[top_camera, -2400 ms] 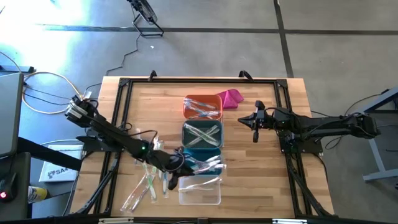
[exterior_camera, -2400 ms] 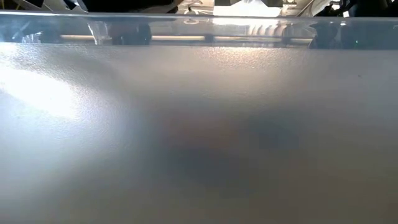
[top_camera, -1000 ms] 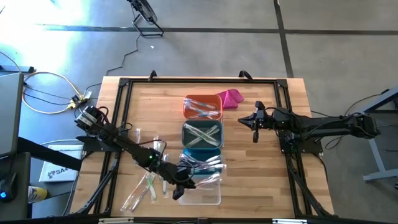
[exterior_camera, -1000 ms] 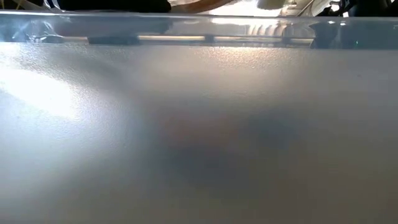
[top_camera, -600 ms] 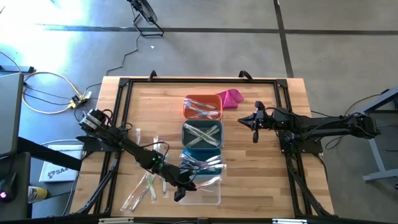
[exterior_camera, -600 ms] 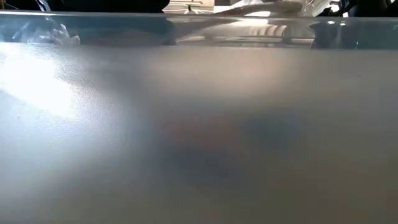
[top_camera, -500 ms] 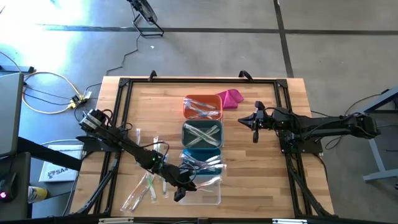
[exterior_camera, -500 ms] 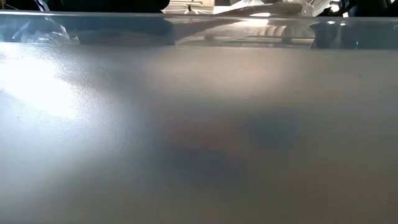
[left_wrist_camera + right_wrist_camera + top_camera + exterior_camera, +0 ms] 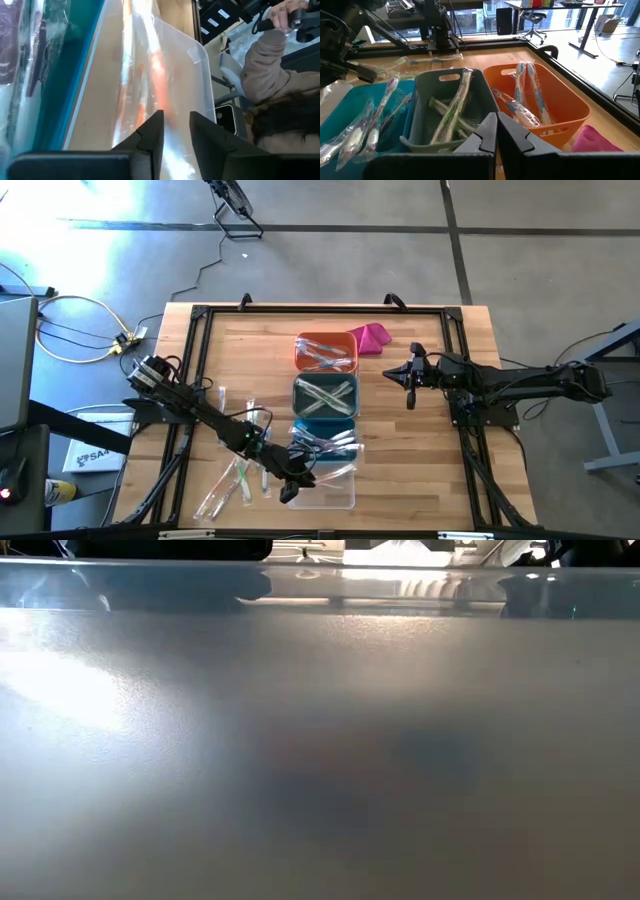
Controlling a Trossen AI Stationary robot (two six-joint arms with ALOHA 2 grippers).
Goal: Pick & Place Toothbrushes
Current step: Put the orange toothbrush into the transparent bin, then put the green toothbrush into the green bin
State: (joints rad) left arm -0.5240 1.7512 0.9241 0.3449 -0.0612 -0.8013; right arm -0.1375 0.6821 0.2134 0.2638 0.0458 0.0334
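— Where is your left pincer (image 9: 287,496)?

— It hangs over the near left corner of the clear bin (image 9: 322,490), the nearest of four bins lined up on the wooden surface (image 9: 420,470). My wrist camera looks down past my two fingers (image 9: 150,137); they stand a little apart with nothing between them. Below them a wrapped toothbrush (image 9: 159,82) with an orange tint lies along the floor of the clear bin.

— And the right pincer (image 9: 409,385)?

— Its fingers are pressed together, empty. It hovers above the surface just beside the grey bin (image 9: 325,395), on the right.

— Where are the other toothbrushes?

— Several loose ones (image 9: 232,477) lie on the surface to the left of the bins, near my left arm. Two cross inside the grey bin, green ones by the right wrist camera (image 9: 451,114). A few lie in the orange bin (image 9: 326,352), and more rest in the teal bin (image 9: 325,438), some sticking out over its right rim.

— Anything else?

— A magenta cloth (image 9: 371,337) sits just beside the orange bin. Beyond the surface my left wrist camera catches a person's sleeve (image 9: 267,62). The low camera shows only a frosted wall.
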